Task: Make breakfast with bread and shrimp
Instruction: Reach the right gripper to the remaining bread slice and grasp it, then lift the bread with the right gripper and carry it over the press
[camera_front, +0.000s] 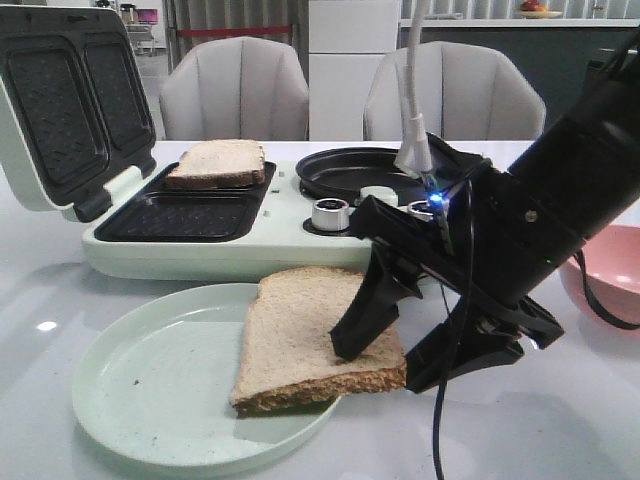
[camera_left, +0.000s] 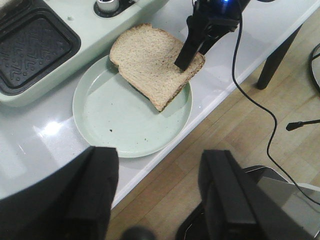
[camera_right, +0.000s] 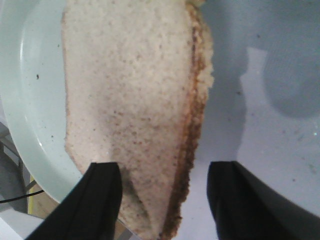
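One bread slice (camera_front: 290, 335) lies on the pale green plate (camera_front: 150, 380), its right edge hanging over the rim. It also shows in the left wrist view (camera_left: 147, 60) and the right wrist view (camera_right: 125, 90). My right gripper (camera_front: 385, 365) is open and straddles that slice's right crust: one finger rests on top of the bread, the other stands outside the edge over the table. A second bread slice (camera_front: 218, 163) lies in the far compartment of the open sandwich maker (camera_front: 200, 250). My left gripper (camera_left: 159, 160) is open and empty above the table's front edge. The shrimp is out of view.
A black round pan (camera_front: 350, 170) and metal knobs (camera_front: 330, 213) sit on the right part of the sandwich maker. A pink bowl (camera_front: 610, 275) stands at the right, partly behind my right arm. The maker's lid (camera_front: 70, 100) stands open at the left. Chairs stand behind the table.
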